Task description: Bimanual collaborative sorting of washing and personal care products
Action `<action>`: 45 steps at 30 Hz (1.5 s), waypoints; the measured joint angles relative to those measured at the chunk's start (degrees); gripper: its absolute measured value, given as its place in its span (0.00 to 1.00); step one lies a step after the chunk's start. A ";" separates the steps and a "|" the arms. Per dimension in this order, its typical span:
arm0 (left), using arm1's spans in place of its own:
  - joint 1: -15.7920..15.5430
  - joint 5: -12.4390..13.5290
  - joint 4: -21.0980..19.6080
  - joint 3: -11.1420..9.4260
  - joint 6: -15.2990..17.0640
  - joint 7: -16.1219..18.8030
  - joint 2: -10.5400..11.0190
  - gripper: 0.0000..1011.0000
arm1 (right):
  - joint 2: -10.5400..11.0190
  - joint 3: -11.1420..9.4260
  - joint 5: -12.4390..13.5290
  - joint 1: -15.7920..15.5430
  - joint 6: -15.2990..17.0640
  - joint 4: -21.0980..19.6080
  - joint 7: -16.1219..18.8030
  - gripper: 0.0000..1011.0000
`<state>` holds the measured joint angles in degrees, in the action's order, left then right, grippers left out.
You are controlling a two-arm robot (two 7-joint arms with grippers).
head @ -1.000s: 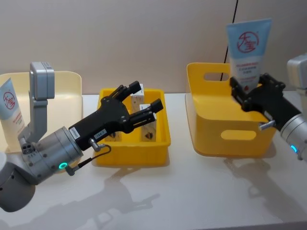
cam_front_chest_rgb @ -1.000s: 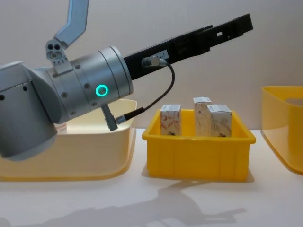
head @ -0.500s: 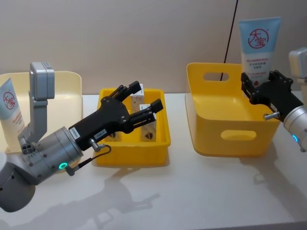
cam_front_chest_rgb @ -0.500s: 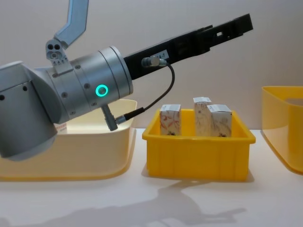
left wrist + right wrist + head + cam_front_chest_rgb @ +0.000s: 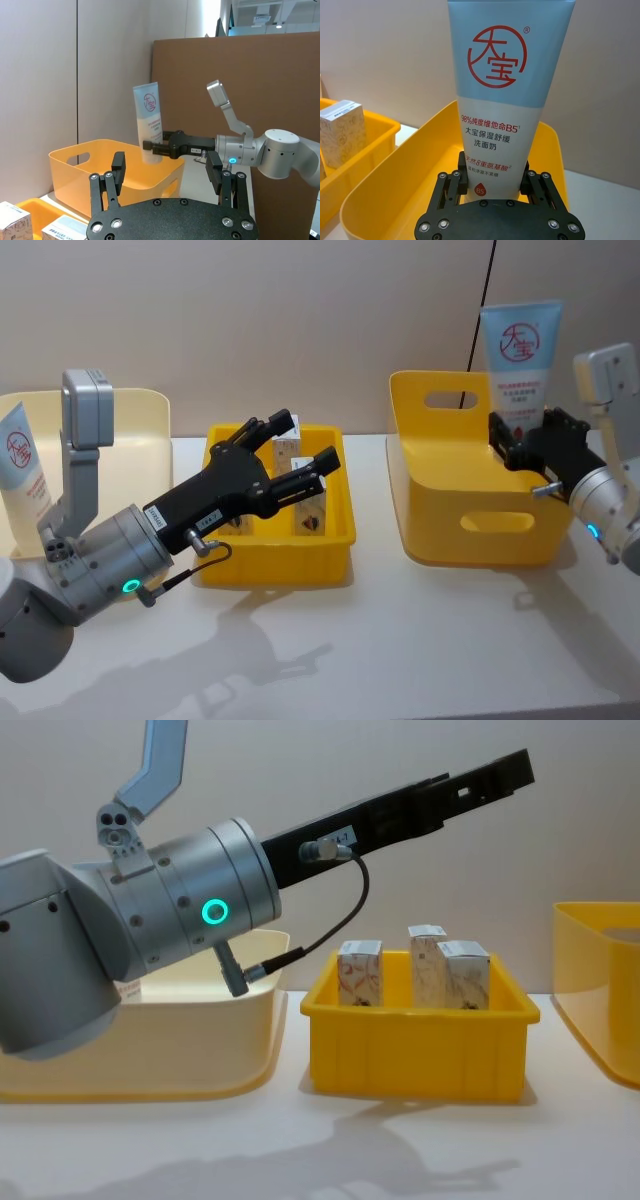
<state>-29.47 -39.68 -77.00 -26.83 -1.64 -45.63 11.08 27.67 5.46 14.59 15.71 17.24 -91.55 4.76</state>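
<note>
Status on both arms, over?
Right gripper shut on blue tube, upright above deep yellow bin. Left gripper open, hovering over cartons in small yellow tray. No obstruction seen.

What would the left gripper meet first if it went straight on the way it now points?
Likely nothing close: the left gripper points upward above the cartons. Farther along that line are the tall yellow bin and the tube the right gripper holds; depth is unclear.
</note>
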 joint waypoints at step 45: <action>0.00 0.00 0.00 0.00 0.00 0.00 0.00 0.99 | -2.13 1.17 -0.14 0.72 4.26 1.97 0.34 0.99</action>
<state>-29.47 -39.68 -77.00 -26.83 -1.64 -45.63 11.08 25.54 6.63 14.46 16.43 21.50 -89.59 5.11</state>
